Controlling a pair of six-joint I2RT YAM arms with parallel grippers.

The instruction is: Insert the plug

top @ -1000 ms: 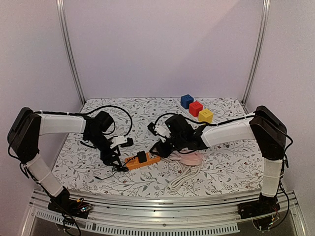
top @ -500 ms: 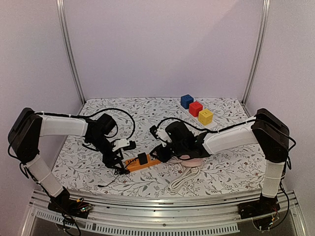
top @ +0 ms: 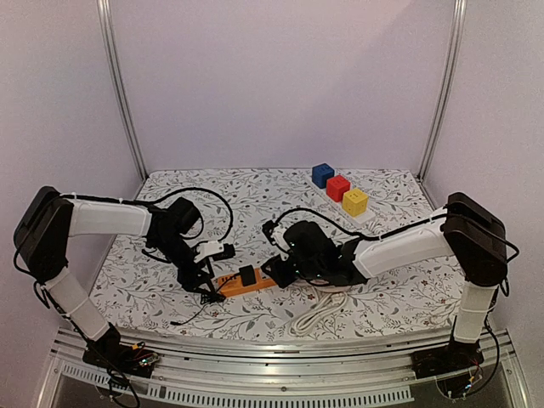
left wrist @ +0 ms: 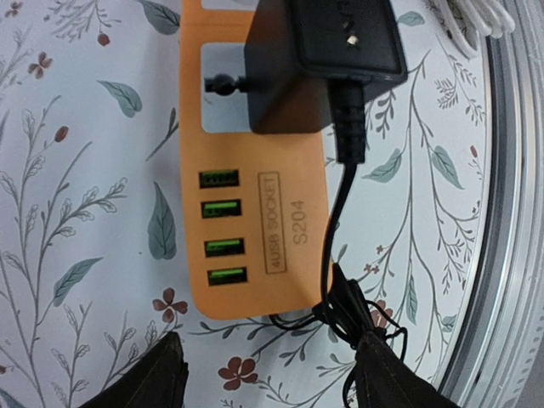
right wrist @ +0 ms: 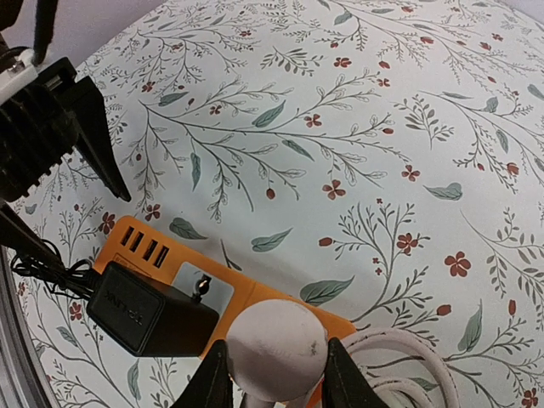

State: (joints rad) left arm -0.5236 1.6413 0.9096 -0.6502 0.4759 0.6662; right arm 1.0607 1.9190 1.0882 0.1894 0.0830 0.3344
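Observation:
An orange power strip (top: 231, 285) (left wrist: 255, 204) (right wrist: 161, 252) lies on the flowered cloth, with a black adapter (top: 246, 274) (left wrist: 327, 42) (right wrist: 146, 316) plugged into it. My right gripper (top: 280, 272) (right wrist: 276, 378) is shut on the round white plug (right wrist: 276, 347), held just above the strip's free socket end beside the adapter. At the strip's USB end my left gripper (top: 206, 289) (left wrist: 268, 378) stands open. Its fingertips (left wrist: 153, 378) straddle that end, and the other fingertip touches the adapter's bundled black cord (left wrist: 348, 297).
The plug's white cable (top: 316, 313) (right wrist: 408, 361) lies coiled near the front of the table. Blue (top: 322, 175), red (top: 338, 188) and yellow (top: 355, 201) cubes stand at the back right. The table's metal front rail (left wrist: 510, 212) runs close to the strip.
My right arm has kept the white plug just above the strip's right end. The left gripper has stayed at the strip's left end, its jaws a little narrower.

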